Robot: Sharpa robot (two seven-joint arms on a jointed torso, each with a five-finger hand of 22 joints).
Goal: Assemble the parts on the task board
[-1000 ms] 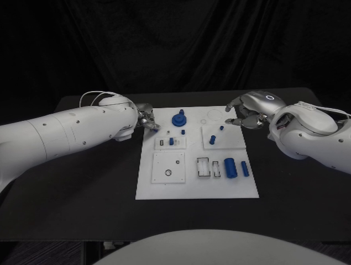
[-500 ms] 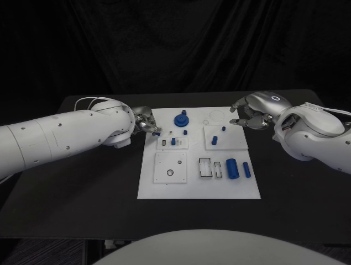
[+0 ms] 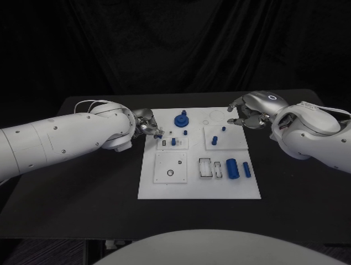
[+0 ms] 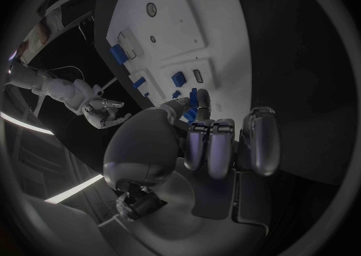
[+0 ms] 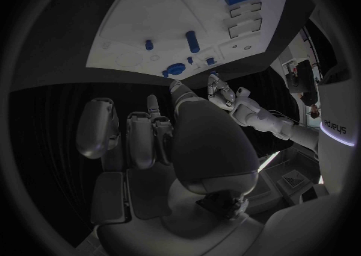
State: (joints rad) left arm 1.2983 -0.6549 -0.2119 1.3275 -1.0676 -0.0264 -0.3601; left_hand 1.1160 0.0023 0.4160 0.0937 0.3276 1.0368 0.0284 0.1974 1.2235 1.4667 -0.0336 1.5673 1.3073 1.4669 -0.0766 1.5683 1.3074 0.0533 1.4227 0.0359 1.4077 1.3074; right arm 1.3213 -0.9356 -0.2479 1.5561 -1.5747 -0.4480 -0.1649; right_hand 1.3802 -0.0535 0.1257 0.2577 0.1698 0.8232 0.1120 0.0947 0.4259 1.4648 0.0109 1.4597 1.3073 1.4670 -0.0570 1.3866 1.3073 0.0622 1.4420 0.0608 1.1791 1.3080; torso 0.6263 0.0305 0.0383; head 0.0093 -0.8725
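Observation:
The white task board (image 3: 199,182) lies mid-table. My left hand (image 3: 147,126) hovers at its far left edge and pinches a small blue part (image 3: 157,132) between thumb and finger; the left wrist view shows that part (image 4: 193,100) just ahead of the fingers (image 4: 218,141), over the board (image 4: 188,21). My right hand (image 3: 247,116) hangs at the board's far right corner with fingers curled and nothing in it; its fingers (image 5: 143,129) show in the right wrist view. A blue round knob (image 3: 180,118), a blue peg (image 3: 213,139) and a blue cylinder (image 3: 231,167) stay on the board.
A slim blue rod (image 3: 246,169) lies beside the cylinder, with open rectangular slots (image 3: 204,167) to its left. A square module with a round hole (image 3: 169,167) sits on the board's near left. Bare black table (image 3: 79,182) surrounds the board.
My left hand has eased a little nearer and toward the board with the small blue part in it. The right hand has barely moved.

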